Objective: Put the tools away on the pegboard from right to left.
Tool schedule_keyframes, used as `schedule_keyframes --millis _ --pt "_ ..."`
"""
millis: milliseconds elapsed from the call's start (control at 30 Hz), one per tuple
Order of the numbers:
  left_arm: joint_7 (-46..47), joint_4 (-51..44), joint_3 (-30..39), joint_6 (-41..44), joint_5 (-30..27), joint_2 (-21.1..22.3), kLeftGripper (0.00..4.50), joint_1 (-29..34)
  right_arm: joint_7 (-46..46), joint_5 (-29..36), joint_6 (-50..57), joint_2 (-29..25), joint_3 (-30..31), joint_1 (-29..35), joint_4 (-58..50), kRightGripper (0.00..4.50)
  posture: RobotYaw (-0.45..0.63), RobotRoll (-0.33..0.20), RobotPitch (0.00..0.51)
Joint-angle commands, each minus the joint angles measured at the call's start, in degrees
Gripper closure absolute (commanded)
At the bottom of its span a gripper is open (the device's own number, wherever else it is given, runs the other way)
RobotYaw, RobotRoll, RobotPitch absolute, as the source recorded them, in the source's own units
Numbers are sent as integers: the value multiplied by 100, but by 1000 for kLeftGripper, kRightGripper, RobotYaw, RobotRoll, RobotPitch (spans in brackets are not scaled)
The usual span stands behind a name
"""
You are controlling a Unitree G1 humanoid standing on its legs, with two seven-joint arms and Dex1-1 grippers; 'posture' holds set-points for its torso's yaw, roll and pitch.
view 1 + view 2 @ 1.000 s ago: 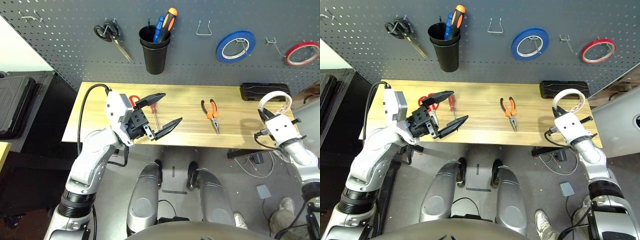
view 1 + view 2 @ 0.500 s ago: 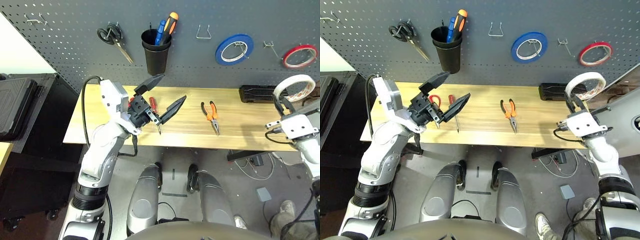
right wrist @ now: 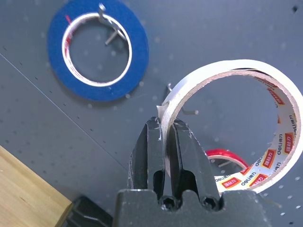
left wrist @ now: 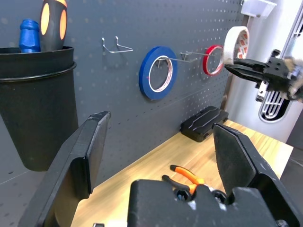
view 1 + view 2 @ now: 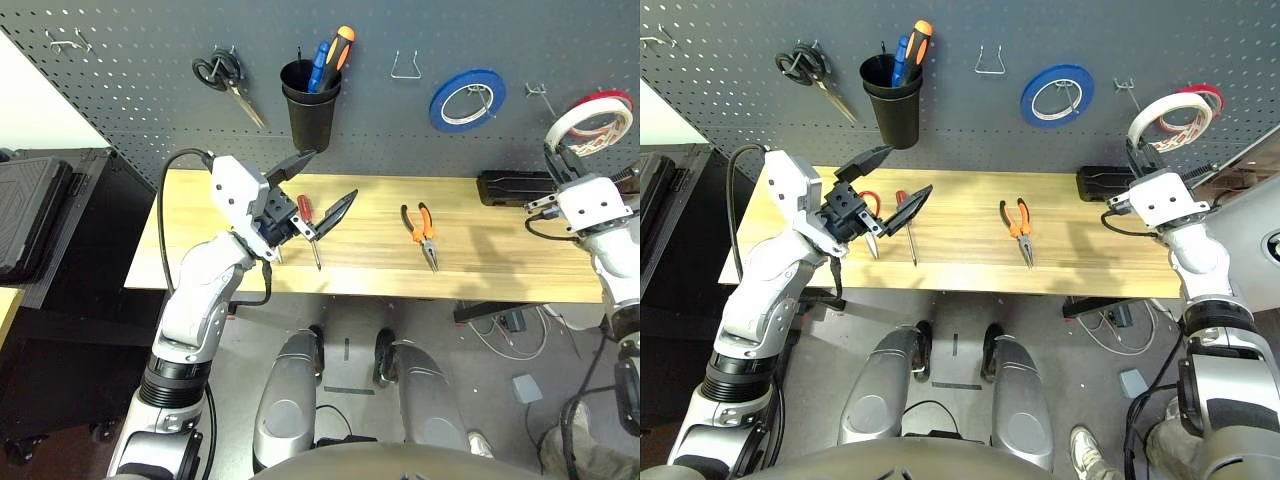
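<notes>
The right jaws [image 3: 164,135] are pinched on the wall of the cream-white tape roll [image 5: 588,118], held up against the pegboard [image 5: 140,90] near the bare hook [image 5: 541,94] between the blue tape roll [image 5: 470,96] and the red tape roll [image 5: 612,100]. From the roll's opening that hook sits at about ten o'clock, so the hanging move likely turns on bringing the ring's hole onto the hook's tip. The left jaws [image 5: 313,193] hover spread wide and empty over the surface [image 5: 520,250], the red-handled screwdriver [image 5: 310,225] just below at six o'clock and the pliers [image 5: 423,228] off at three.
</notes>
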Motion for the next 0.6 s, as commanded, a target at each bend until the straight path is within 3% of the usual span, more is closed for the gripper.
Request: schedule_keyframes --millis 33,367,600 --pt "55 154 -76 -18 149 0 0 -13 248 -2 466 103 114 -350 424 4484 201 0 206" --pt "72 346 -100 -133 295 16 0 -77 303 -219 1565 419 375 -1522 1138 4484 217 0 211" --pt "84 270 -88 -121 266 13 0 -58 170 -150 1249 570 306 -1471 1066 2181 226 0 215"
